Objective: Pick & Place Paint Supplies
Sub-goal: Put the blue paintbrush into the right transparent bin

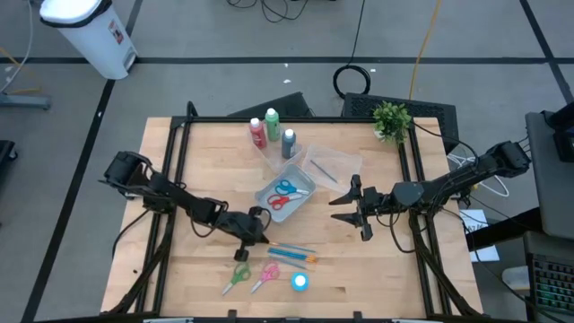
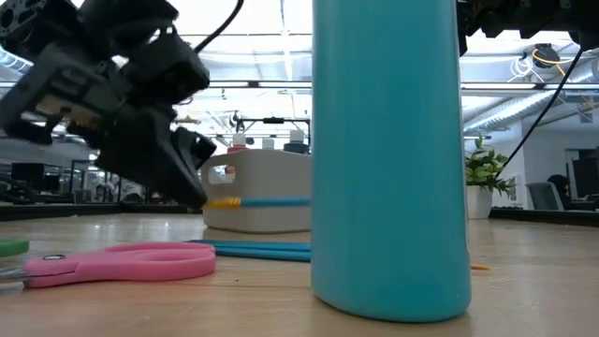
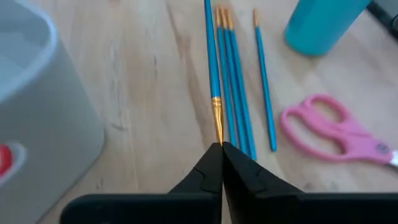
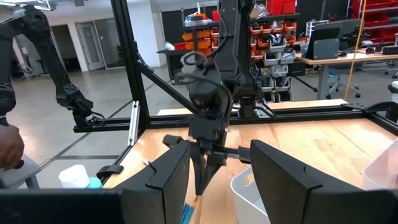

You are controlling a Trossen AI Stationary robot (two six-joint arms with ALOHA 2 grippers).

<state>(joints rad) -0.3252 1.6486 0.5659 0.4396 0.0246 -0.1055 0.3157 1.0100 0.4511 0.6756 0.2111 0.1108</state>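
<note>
My left gripper (image 1: pixel 260 238) (image 3: pixel 222 148) is low over the table's near middle, shut on a thin blue brush (image 3: pixel 210 56). Several more blue brushes (image 3: pixel 235 87) lie on the wood just beyond it. Pink scissors (image 1: pixel 266 275), green scissors (image 1: pixel 236 276) and a light blue bottle (image 1: pixel 300 282) rest near the near edge; the bottle stands upright (image 2: pixel 388 159). Red and blue scissors (image 1: pixel 285 193) lie in a grey tub. Red, green and dark blue bottles (image 1: pixel 272 130) stand farther back. My right gripper (image 1: pixel 354 208) (image 4: pixel 219 180) hangs open, right of the tub, touching nothing. My left gripper pinches the brush by its orange end (image 3: pixel 217 121) between the free ends of its two shut fingers. The fingers slant down from the table's left. The brush sticks out level beyond them (image 2: pixel 257 201), lifted clear of the table.
A second, clear tub (image 1: pixel 330 166) sits behind the first. A small potted plant (image 1: pixel 392 119) stands at the far right corner. Black frame rails run along the table's left, right and far sides. Bare wood shows at the near left and near right.
</note>
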